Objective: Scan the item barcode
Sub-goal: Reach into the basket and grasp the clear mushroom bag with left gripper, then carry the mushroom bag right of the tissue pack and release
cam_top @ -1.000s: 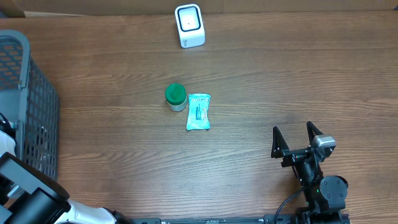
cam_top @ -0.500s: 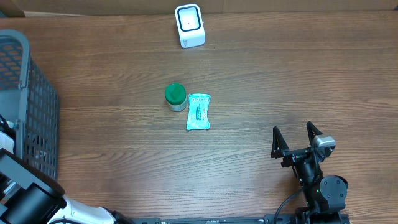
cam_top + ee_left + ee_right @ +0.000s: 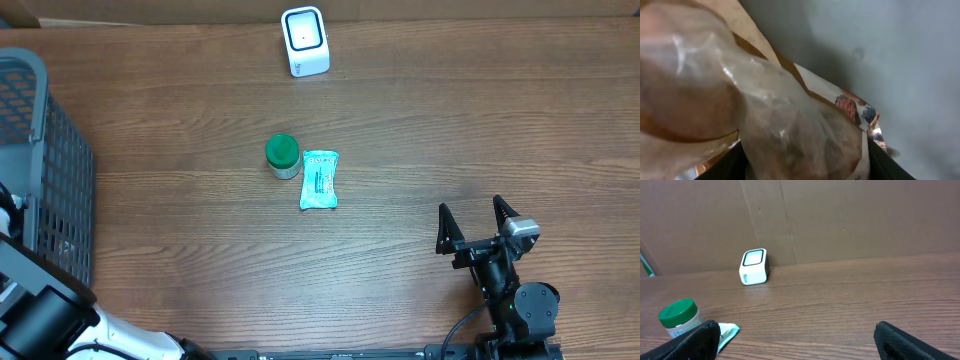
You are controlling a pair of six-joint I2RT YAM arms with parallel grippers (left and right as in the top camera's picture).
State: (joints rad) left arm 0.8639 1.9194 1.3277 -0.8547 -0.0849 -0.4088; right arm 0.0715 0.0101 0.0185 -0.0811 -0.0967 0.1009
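Across the overhead view, brown wood-grain worktop (image 3: pixel 450 110), matte, grain running left to right. Behind it, from the right wrist, plain brown cardboard-like wall (image 3: pixel 850 215) with vertical seams, meeting the worktop's far edge. At that far edge, white scanner (image 3: pixel 305 41), dark-rimmed pale window on top, just in front of the wall. Mid-worktop, green-lidded jar (image 3: pixel 282 155) upright, with teal packet (image 3: pixel 320 179) lying flat just beside it on the right; touching or a hair apart, cannot tell. Both well apart from the scanner. Along the left edge, grey mesh basket (image 3: pixel 45 150). Toward the near right corner, right fingers (image 3: pixel 443 225) spread wide, holding nothing, well above the wood, well apart from jar and packet. Left arm (image 3: pixel 40 320) at lower left, beside the basket. From the left wrist, clear crinkled bag (image 3: pixel 765 115) with something brown inside, close against the lens. Behind it, pale grey surface (image 3: pixel 900 60). Dark left fingers (image 3: pixel 882 162) at the bag's lower corners; gripping or not, cannot tell.
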